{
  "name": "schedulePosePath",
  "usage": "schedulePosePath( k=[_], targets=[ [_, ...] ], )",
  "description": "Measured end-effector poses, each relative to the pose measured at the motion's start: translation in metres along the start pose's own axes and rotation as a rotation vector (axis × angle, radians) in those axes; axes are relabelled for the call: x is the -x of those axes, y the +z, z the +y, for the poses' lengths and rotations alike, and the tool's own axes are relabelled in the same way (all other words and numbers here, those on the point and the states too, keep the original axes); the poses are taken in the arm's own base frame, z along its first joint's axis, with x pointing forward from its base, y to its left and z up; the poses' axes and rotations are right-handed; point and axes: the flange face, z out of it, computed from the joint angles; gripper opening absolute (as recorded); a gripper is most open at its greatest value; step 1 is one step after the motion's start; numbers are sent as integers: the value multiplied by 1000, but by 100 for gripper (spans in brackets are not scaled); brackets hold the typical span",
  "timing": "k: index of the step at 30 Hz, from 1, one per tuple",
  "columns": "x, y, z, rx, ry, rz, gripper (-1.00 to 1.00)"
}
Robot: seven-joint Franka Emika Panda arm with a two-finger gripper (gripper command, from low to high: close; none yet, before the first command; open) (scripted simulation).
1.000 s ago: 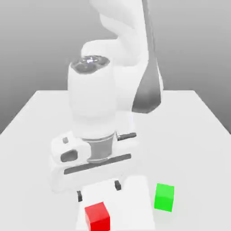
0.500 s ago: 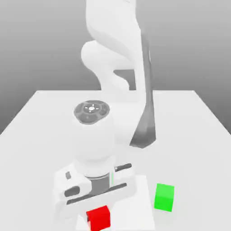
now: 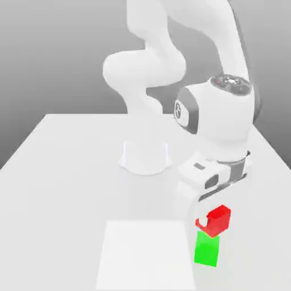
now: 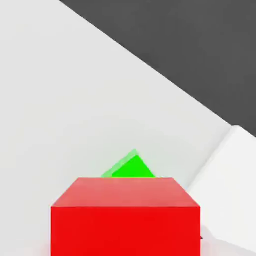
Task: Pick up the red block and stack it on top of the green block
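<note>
Hand (image 3: 211, 223) gripping red block (image 3: 216, 220), partly hiding green block (image 3: 206, 250) beneath.

One red block (image 3: 216, 220) and one green block (image 3: 206, 250).

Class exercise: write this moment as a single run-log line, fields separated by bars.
phase: carry | hand: shut on red block | red block: lifted, tilted, just above green block | green block: on table | stack: not yet done

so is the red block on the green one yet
Not yet: the red block hangs tilted in the gripper just above the green block.
</note>
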Motion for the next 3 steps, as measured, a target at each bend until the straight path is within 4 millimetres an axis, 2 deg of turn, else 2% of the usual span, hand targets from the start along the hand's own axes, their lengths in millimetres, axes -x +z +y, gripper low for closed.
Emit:
schedulePosePath(
  k=[3],
  targets=[
    [0,0,0,0,0,0,100]
  ],
)
